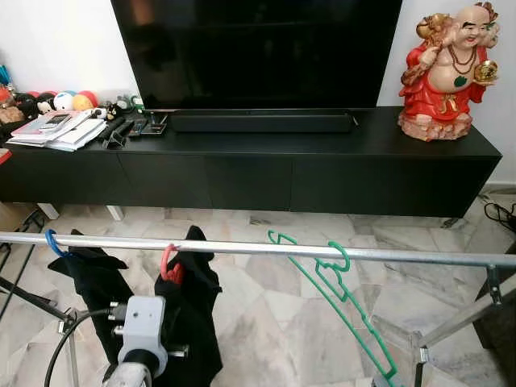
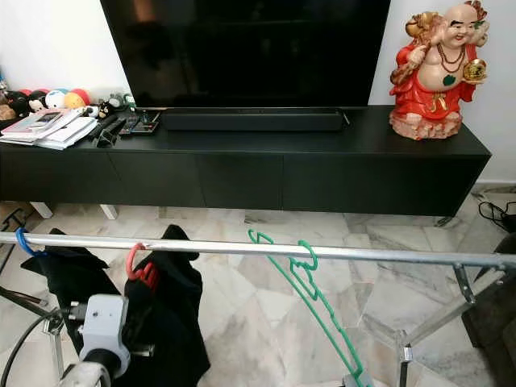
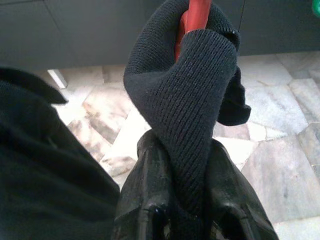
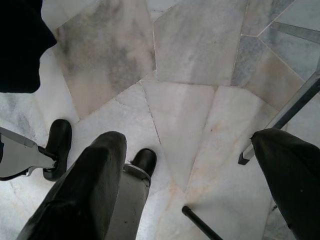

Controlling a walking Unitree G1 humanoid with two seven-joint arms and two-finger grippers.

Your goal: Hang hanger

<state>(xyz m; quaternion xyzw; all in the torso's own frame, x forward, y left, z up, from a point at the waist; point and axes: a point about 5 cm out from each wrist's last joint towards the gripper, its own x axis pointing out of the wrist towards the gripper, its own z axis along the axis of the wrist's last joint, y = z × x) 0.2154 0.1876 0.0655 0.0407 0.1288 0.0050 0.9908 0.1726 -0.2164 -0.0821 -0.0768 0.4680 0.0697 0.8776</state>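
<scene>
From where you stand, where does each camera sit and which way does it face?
Left eye view: on the head, facing forward and down at the metal rail, TV cabinet and red hanger; the left arm shows.
Right eye view: same scene from beside it, with the green hanger on the rail.
Left wrist view: along the left pincer, shut on the black garment on the red hanger.
Right wrist view: down past the open right pincer at the marble floor.

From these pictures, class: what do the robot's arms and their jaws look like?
The left arm ends in a boxy light-grey wrist block with small metal fittings and a black cable looping off its side. The left gripper has two thick black fingers with a dull, rubbery sheen. The right gripper has two long, rounded black fingers.
</scene>
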